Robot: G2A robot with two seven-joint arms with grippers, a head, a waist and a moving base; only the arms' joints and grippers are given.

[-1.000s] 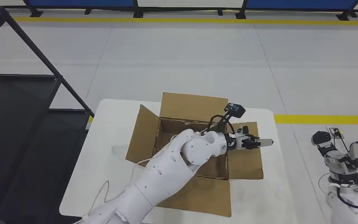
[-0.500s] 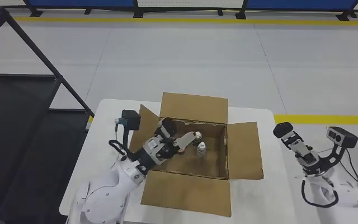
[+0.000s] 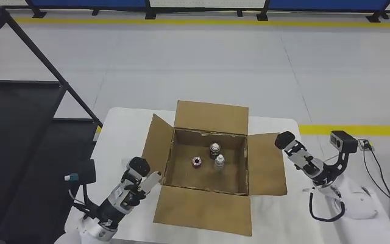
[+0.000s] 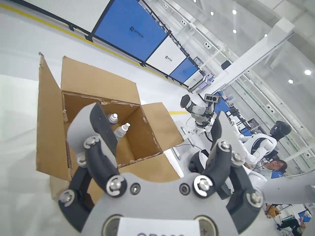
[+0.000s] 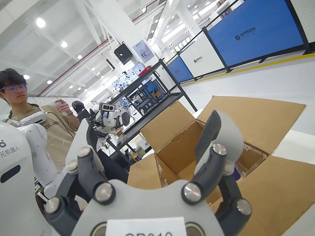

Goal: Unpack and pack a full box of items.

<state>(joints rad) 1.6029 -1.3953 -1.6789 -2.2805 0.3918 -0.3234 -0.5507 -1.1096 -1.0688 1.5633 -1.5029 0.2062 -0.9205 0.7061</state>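
Holding three small items (image 3: 214, 148): one box (image 3: 211, 116)

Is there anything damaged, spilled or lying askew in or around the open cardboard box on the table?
Only slight damage: the brown cardboard box has ragged, torn edges along its inner rim. The small clear bottle with a white cap inside stands upright, and nothing looks spilled.
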